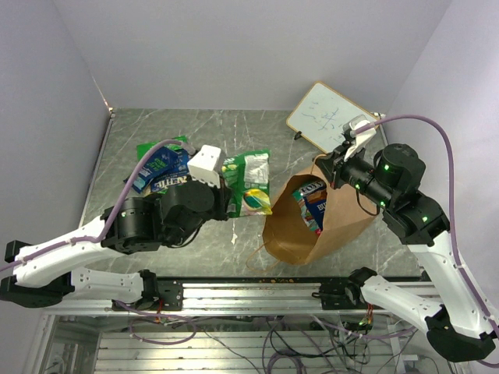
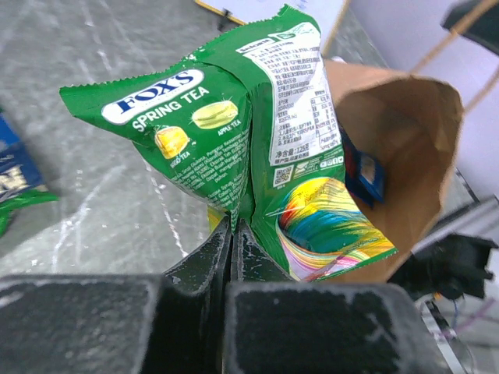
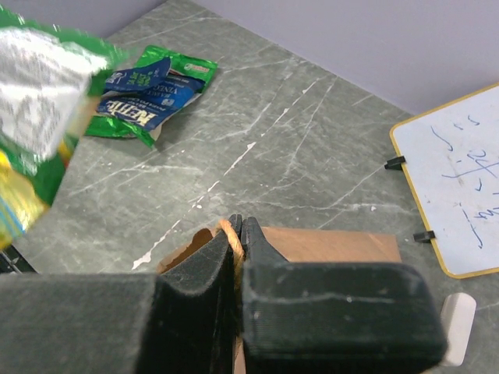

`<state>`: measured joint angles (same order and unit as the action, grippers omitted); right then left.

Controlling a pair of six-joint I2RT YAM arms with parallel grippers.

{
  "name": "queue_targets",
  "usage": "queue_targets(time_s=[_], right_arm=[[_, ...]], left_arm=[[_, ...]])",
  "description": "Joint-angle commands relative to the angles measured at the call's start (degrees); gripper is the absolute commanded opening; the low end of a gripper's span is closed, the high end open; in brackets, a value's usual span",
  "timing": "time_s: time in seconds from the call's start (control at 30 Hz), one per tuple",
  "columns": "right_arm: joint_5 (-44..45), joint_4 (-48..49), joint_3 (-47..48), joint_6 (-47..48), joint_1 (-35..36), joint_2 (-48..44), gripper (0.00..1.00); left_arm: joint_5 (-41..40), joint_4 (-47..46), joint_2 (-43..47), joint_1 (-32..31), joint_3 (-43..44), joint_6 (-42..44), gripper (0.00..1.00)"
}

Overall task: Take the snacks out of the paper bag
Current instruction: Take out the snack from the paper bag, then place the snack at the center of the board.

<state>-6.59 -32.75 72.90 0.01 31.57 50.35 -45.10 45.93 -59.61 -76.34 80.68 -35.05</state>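
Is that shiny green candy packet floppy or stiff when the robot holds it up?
Probably floppy: the glossy green Fox's Spring Tea candy packet creases and folds where the left end effector pinches its edge. It likely feels light, since a thin pinch holds it up. Its shiny film looks slippery, so it might slide out.

Above the rail [image 1: 249, 294]: white links [image 1: 54, 261], black joints [image 1: 401, 167], green LEDs [image 1: 383, 167], purple cables [image 1: 413, 118]; left gripper [image 2: 234, 226] and right gripper [image 3: 238, 222] matte black.

The green snack packet [image 2: 226, 132] shows a white panel and a rainbow swirl. The paper bag [image 1: 331, 234] is plain brown, the table [image 1: 234, 132] white-veined grey.
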Motion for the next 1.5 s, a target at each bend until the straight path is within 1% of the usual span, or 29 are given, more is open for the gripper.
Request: queue_targets(time_s=[0.0,0.07,0.1,0.23,0.37,0.43,0.53,0.57,0.63,0.77,0.8,0.9,0.97,1.0,1.1,1.23,1.27,1.3,1.4,1.47], right_arm=[[0.5,2.4,-0.3,-0.3,0.2,-0.5,0.0],[0.5,2.4,-0.4,-0.4,0.2,-0.6,0.0],[0.5,2.4,-0.5,-0.4,0.2,-0.6,0.0],[0.6,2.5,-1.1,-0.7,0.2,-0.9,0.0],[1.0,2.4,-1.0,-0.7,0.2,-1.0,0.0],[1.1,1.7,-0.4,-0.6,0.2,-0.7,0.0],[0.8,0.7,0.5,0.0,0.2,-0.4,0.0],[0.9,0.8,0.4,0.0,0.2,-0.5,0.0],[0.7,1.3,0.3,-0.2,0.2,-0.7,0.0],[0.1,1.5,0.9,-0.4,0.2,-0.6,0.0],[-0.1,1.5,0.9,-0.4,0.2,-0.4,0.0],[-0.5,1.8,0.9,-0.7,0.2,-0.4,0.0],[-0.8,1.9,1.0,-1.2,0.2,-0.4,0.0],[-1.0,2.0,1.0,-1.4,0.2,-0.4,0.0],[-0.9,2.2,0.8,-1.9,0.2,-0.5,0.0],[-0.7,2.0,0.9,-1.8,0.2,-0.4,0.0],[-0.6,1.9,1.0,-1.6,0.2,-0.3,0.0],[-0.5,1.8,1.0,-1.4,0.2,-0.3,0.0],[-0.3,2.0,0.8,-1.4,0.2,-0.2,0.0],[-0.3,2.3,0.5,-1.6,0.2,-0.2,0.0]], left_arm=[[-13.6,1.7,-1.0,1.6,5.0,0.0,0.07],[-13.2,2.3,-2.1,5.3,5.7,0.9,0.07],[-11.2,2.5,-2.6,8.1,5.6,1.2,0.07],[2.2,1.9,-4.6,21.8,2.3,0.1,0.07],[9.1,1.2,-6.9,32.4,-2.7,-3.6,0.07],[13.1,-0.6,-7.9,38.6,-4.5,-3.2,0.07],[20.4,-5.2,-9.9,49.1,-5.9,-0.5,0.07],[22.8,-7.0,-10.8,53.7,-6.0,0.0,0.07],[27.8,-9.0,-13.5,60.1,-5.7,0.9,0.07],[35.0,-10.7,-20.6,69.5,-3.5,1.3,0.07],[37.1,-11.3,-23.0,71.2,-3.0,1.3,0.07],[40.0,-12.3,-28.1,74.8,-1.7,1.5,0.07],[41.1,-12.2,-30.9,75.4,-0.9,1.6,0.07],[41.2,-12.6,-32.1,76.8,-1.1,1.9,0.07],[41.9,-14.9,-35.1,77.9,-3.1,3.0,0.07],[46.2,-14.5,-39.2,79.5,-3.8,5.7,0.07],[46.7,-14.1,-39.7,79.6,-3.9,6.1,0.12],[47.4,-14.1,-39.6,79.6,-4.4,6.5,0.2],[50.8,-16.5,-36.1,79.6,-7.2,7.0,0.45],[52.1,-17.7,-32.5,79.6,-9.0,6.7,0.55]])
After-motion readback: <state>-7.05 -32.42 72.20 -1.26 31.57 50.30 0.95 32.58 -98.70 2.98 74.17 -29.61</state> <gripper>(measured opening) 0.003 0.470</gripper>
